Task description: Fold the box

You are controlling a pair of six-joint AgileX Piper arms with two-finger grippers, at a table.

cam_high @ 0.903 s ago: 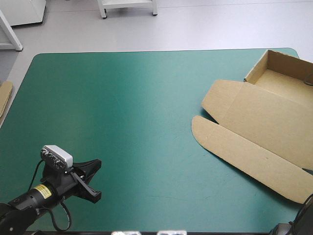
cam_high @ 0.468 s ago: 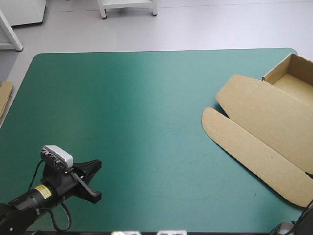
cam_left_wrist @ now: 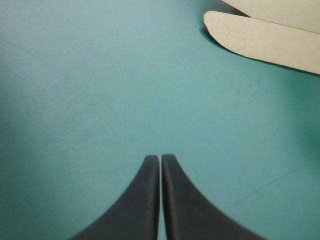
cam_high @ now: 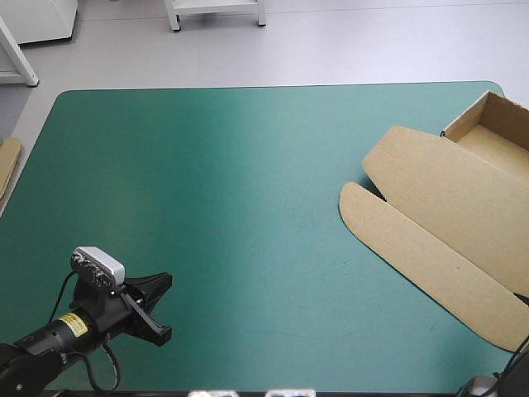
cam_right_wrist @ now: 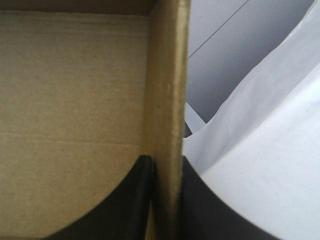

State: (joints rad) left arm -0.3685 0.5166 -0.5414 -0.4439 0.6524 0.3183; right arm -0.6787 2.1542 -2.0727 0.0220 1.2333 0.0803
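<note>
The cover (cam_high: 215,190) lies open left and middle — the box (cam_high: 446,207) blocks its right side.

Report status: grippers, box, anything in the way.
Left gripper shut, apart from the box. Right gripper slightly open around a raised wall. Box an open tray, lid flat, far right. Spare board at left edge, not in the way.

Plain brown box (cam_high: 446,207); plain teal-green cover (cam_high: 207,182).

The box (cam_high: 450,219) lies open at far right.
</note>
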